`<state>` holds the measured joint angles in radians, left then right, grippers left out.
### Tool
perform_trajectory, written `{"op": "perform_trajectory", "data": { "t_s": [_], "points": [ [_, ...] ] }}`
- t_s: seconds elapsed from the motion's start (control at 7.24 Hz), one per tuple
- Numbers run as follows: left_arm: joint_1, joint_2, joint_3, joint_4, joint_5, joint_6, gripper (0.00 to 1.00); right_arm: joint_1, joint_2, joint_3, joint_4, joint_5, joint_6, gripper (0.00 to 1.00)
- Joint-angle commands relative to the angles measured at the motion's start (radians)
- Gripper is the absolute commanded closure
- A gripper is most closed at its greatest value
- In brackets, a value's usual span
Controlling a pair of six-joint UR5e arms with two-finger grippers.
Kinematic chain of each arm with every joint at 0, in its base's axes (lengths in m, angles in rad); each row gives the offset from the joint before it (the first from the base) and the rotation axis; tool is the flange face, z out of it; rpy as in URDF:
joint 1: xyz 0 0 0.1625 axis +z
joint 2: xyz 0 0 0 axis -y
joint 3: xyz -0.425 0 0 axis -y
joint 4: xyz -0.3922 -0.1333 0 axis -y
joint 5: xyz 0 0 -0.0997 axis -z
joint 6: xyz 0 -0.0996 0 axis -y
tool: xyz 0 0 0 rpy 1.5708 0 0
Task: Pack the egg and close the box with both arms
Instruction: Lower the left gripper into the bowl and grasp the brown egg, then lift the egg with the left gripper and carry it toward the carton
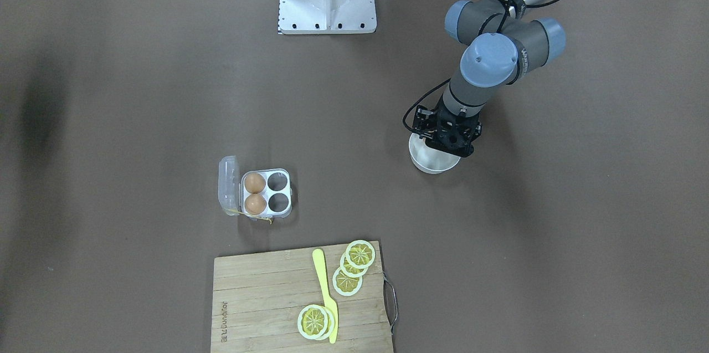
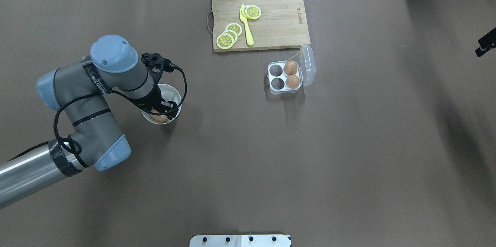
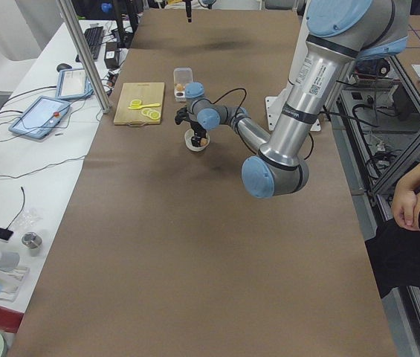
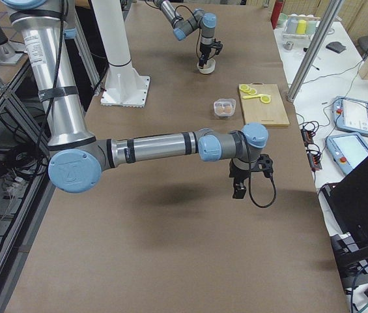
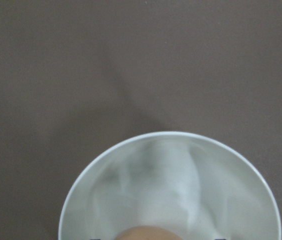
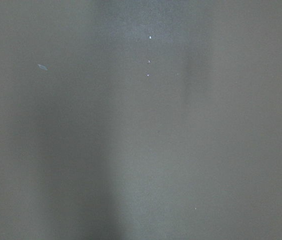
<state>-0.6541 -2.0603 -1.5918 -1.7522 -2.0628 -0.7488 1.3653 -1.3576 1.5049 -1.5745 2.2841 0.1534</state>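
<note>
Presently I log left gripper (image 2: 163,114) inside bowl (image 2: 173,90), jaws wide astride egg (image 5: 148,234); right gripper (image 4: 239,190): cannot tell if open or closed; empty, above the table.

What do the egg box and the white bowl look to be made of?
The box: clear glossy plastic, likely; the table shows through its open lid. The bowl: smooth glossy white, ceramic or plastic; the look leaves that open.

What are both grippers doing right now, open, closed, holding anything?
Left gripper: open, lowered into the white bowl, fingers either side of the egg, not clamped.
Right gripper: cannot tell if open or closed, jaws not clearly shown; raised above the table, holding nothing.
</note>
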Motion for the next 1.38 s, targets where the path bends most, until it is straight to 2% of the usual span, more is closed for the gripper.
{"op": "perform_trajectory", "data": {
  "t_s": [0.0, 0.14, 0.28, 0.55, 0.97, 1.24],
  "points": [
    [0.005, -0.004, 0.006, -0.001, 0.007, 0.0, 0.29, 0.0, 0.0, 0.0, -0.001, 0.0, 0.0, 0.0],
    [0.005, -0.006, 0.004, -0.001, 0.006, 0.005, 0.43, 0.0, 0.0, 0.0, -0.001, 0.002, 0.0, 0.0],
    [0.005, -0.006, 0.003, 0.0, 0.004, 0.006, 0.53, 0.0, -0.002, 0.0, -0.001, 0.002, 0.0, 0.0],
    [0.001, -0.011, -0.008, 0.005, 0.0, 0.008, 0.53, 0.0, -0.002, 0.001, -0.001, 0.002, 0.0, 0.0],
    [-0.056, -0.011, -0.088, -0.001, -0.003, 0.006, 0.52, 0.0, -0.002, 0.0, -0.001, 0.002, 0.0, 0.0],
    [-0.088, -0.088, -0.086, -0.013, 0.004, -0.047, 0.52, 0.0, -0.002, 0.0, -0.001, 0.002, 0.0, 0.0]
  ]
}}
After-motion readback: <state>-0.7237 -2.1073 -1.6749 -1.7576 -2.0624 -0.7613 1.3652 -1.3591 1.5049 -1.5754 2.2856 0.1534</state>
